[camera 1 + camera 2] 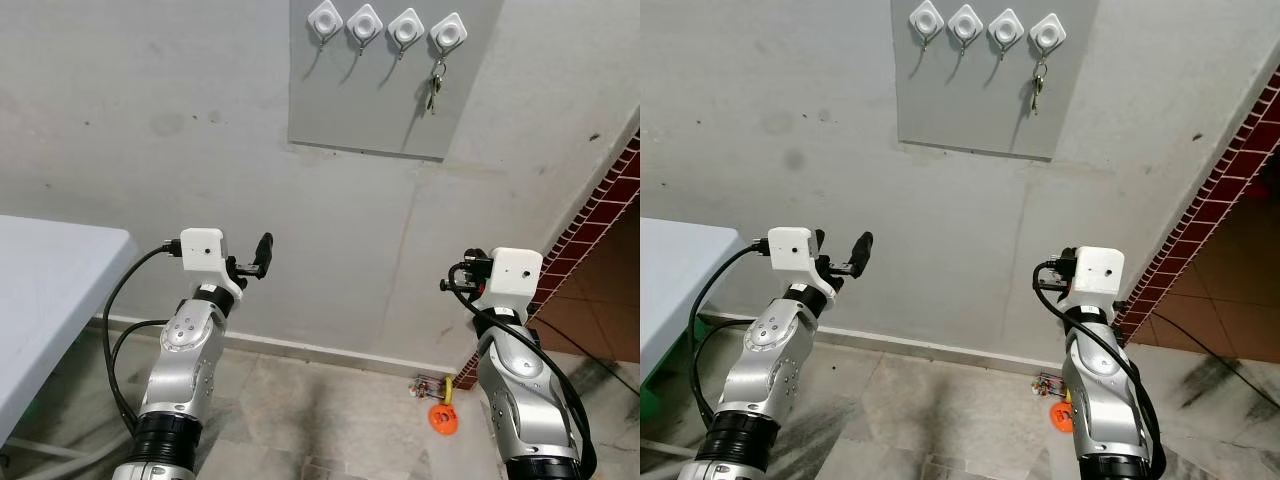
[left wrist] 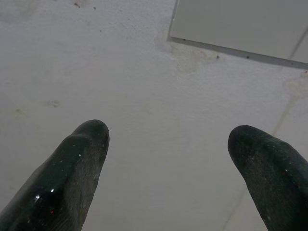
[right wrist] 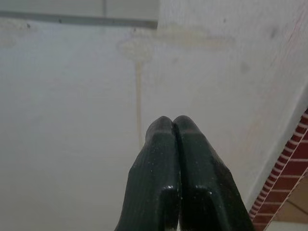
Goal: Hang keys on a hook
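Note:
A bunch of keys (image 1: pixel 434 92) hangs from the rightmost of several white hooks (image 1: pixel 448 34) on a grey panel (image 1: pixel 370 110) high on the wall. The other hooks (image 1: pixel 364 24) are bare. My left gripper (image 1: pixel 258 258) is raised in front of the wall well below the panel and to its left, open with nothing between its fingers (image 2: pixel 82 159). My right gripper (image 3: pixel 173 122) is shut on nothing and points at the bare wall below the panel's right corner. Its arm (image 1: pixel 512 330) is raised on the right.
A white table (image 1: pixel 40 290) stands at the left. A small orange object (image 1: pixel 442 418) and some bits lie on the tiled floor by the skirting. A red-tiled wall (image 1: pixel 615 195) runs along the right side.

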Motion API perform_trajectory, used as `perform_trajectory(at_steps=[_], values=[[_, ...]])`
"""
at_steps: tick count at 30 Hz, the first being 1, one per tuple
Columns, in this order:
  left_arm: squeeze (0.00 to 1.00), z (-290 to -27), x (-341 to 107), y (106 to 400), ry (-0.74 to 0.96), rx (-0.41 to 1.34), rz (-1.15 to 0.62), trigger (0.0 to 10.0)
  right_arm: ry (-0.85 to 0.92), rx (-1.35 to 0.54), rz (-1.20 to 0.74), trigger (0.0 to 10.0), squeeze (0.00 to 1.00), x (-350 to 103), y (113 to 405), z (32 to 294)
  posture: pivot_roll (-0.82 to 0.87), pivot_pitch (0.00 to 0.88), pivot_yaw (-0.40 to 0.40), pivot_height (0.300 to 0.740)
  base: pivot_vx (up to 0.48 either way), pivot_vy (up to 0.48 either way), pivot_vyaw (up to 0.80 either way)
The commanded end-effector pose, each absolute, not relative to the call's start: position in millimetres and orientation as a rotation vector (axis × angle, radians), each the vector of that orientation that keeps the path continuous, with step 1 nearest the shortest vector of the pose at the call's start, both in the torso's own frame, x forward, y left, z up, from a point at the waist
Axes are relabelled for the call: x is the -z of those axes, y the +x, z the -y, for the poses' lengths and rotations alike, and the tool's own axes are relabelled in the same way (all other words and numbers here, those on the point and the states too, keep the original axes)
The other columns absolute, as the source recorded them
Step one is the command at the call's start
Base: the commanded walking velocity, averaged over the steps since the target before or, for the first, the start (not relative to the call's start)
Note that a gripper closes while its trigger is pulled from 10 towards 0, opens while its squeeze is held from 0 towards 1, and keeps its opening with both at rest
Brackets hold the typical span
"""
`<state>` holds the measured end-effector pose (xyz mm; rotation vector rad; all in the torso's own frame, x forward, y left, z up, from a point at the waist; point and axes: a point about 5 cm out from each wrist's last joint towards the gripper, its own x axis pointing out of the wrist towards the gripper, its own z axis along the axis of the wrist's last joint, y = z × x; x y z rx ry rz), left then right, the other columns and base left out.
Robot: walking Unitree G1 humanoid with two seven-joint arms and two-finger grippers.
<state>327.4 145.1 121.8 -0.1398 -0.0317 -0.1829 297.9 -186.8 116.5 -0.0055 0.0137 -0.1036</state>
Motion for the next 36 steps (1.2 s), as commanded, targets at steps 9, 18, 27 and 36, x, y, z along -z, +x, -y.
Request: perform_trajectory(at_steps=[9,18,27,36], values=[[0.00,-144,-124,328,-0.105,0.229,0.017,10.0,-0.027,0.117,0.018,10.0,0.00,-120,290,187,-0.01,0.080,0.051,0.740,0.000,0.000,0.00],[0.00,-138,-125,330,-0.107,0.254,0.010,10.0,-0.029,0.125,0.026,10.0,0.00,-122,286,190,-0.03,0.085,0.053,0.740,0.000,0.000,0.00],[0.00,-135,-125,331,-0.119,0.257,0.014,10.0,-0.040,0.127,0.030,10.0,0.00,-125,286,192,-0.05,0.079,0.041,0.740,0.000,0.000,0.00],[0.00,-126,-125,333,-0.096,0.273,0.021,10.0,-0.043,0.111,0.053,10.0,0.00,-132,288,193,-0.06,0.073,0.028,0.740,0.000,0.000,0.00]])
